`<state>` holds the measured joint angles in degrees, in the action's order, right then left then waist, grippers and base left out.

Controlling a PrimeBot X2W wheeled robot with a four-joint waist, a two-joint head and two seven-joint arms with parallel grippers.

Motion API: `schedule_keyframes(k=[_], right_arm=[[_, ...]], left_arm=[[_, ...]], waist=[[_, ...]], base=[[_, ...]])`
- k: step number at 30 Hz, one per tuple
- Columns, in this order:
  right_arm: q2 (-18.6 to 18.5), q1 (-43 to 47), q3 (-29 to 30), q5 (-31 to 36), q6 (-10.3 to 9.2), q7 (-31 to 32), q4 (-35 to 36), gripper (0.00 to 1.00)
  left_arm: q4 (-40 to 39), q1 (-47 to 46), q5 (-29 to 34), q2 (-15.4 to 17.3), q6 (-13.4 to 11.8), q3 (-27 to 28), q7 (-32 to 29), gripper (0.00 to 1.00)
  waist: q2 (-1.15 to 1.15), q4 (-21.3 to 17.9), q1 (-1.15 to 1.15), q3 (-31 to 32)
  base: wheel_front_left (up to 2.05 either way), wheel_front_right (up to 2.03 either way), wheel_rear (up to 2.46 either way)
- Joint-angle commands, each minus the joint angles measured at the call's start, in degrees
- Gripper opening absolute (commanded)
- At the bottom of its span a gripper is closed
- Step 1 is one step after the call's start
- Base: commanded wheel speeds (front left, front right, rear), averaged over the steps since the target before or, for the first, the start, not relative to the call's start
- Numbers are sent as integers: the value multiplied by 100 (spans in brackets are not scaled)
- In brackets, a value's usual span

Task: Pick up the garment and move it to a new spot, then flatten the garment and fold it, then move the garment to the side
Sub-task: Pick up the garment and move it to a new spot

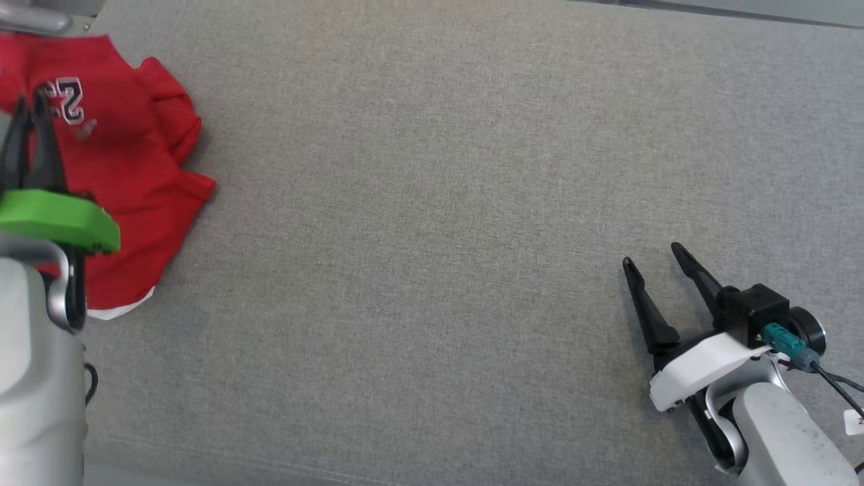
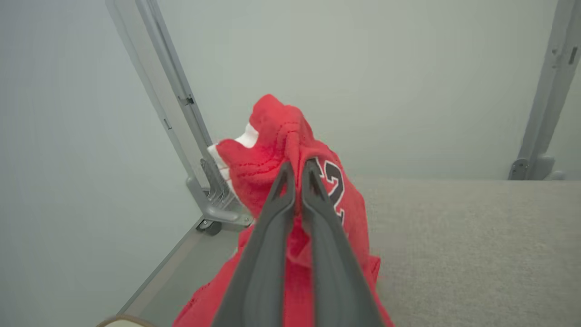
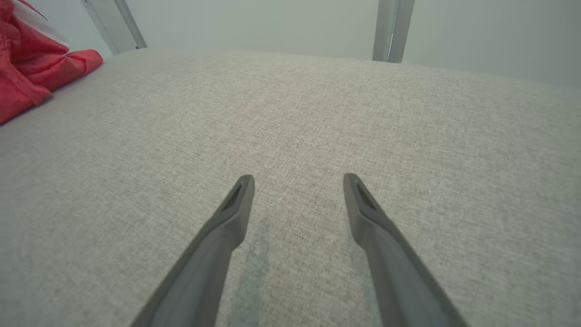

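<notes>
Red garment (image 1: 135,182) lying crumpled at the upper left of the head view on grey fabric surface (image 1: 432,202), left gripper (image 2: 297,171) pinching a raised fold of it, fingers pressing together beside the number print (image 2: 335,186), right gripper (image 1: 652,256) standing spread at the lower right, well apart from the cloth.

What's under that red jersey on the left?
The red jersey rests on the grey cloth-covered table, which shows beside it. Whatever lies directly beneath is hidden by its folds. The left gripper pinches a bunch of it.
</notes>
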<state>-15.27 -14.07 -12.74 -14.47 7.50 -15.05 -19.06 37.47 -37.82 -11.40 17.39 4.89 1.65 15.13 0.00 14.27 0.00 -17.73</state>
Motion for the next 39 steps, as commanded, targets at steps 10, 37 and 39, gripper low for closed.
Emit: schedule_keyframes(k=[10, 37, 39], right_arm=[[682, 307, 208, -125, -3, -19, -185, 100], [819, 207, 550, -90, -2, -19, -122, 100], [759, 162, 544, -84, -2, -18, -98, 100]], left_arm=[[-1241, -1194, -273, 181, 258, -1368, 1, 0], [-585, 1362, -1670, -1165, -177, -565, 2, 0], [-449, 1594, -1515, -1273, -125, -333, 3, 53]], waist=[[0, -582, 0, 668], [0, -1911, 0, 251], [0, -1890, 0, 254]], base=[[0, 0, 0], [0, 0, 0], [0, 0, 0]])
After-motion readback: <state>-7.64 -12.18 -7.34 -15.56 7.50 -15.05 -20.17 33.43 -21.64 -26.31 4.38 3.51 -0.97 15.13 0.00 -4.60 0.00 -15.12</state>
